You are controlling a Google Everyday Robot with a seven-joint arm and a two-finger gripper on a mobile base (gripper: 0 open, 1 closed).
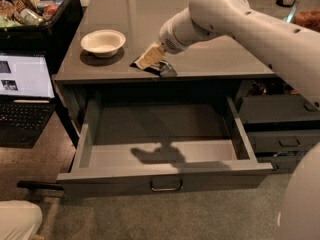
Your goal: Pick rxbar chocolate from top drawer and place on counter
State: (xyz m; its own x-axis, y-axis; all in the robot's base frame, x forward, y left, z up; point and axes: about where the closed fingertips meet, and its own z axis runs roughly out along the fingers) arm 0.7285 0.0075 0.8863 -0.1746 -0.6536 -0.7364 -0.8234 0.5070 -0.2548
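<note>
The top drawer (82, 145) is pulled well out toward the near side, its silver bar handle (166, 184) centred on the front panel, and a shadow (156, 154) of the arm falls on its floor. Above and behind it stretches the counter (115, 11), glossy and grey-brown. The white arm (235, 19) reaches in from the right and angles down to the counter's near edge, where the gripper (149, 58) sits low over the surface, roughly at the middle of that edge. The gripper is open. Directly under and just right of it lies the rxbar chocolate (162, 70), a dark flat shape on the counter, close to the near edge; whether the gripper touches it is unclear. To the left of the bar, apart from it, stands a white bowl (103, 41). Further left a black bin (55, 26) holds mixed snack packets (22, 6), with an open laptop (25, 81) below it. At the right, narrower dark drawers (285, 141) are shut
</note>
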